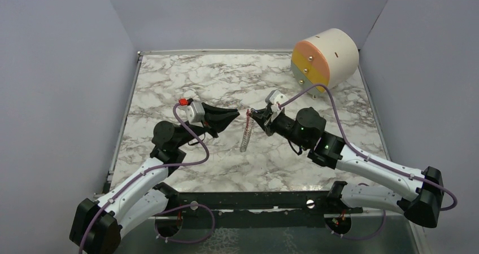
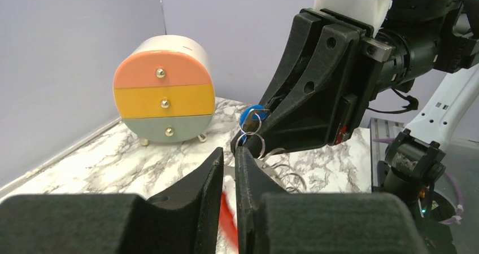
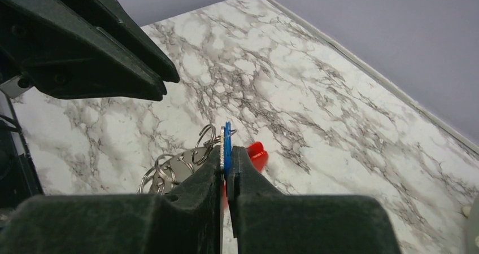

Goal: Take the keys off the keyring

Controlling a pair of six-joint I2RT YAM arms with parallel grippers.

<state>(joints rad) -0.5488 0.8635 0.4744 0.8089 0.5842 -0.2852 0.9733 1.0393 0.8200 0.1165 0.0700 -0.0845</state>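
My right gripper is shut on the tiny blue-and-silvery key, held edge-on between its fingertips above the table. In the left wrist view the key shows at the tips of the right gripper. The grey coiled keyring hangs down from the key, with its red part just behind the fingers and its silvery loops to the left. My left gripper faces it from the left, jaws almost together with nothing between them, tips just short of the key.
A big cream cylinder with pink, yellow and grey-green drawers stands at the back right of the marble table; it also shows in the left wrist view. Grey walls close in the table on three sides.
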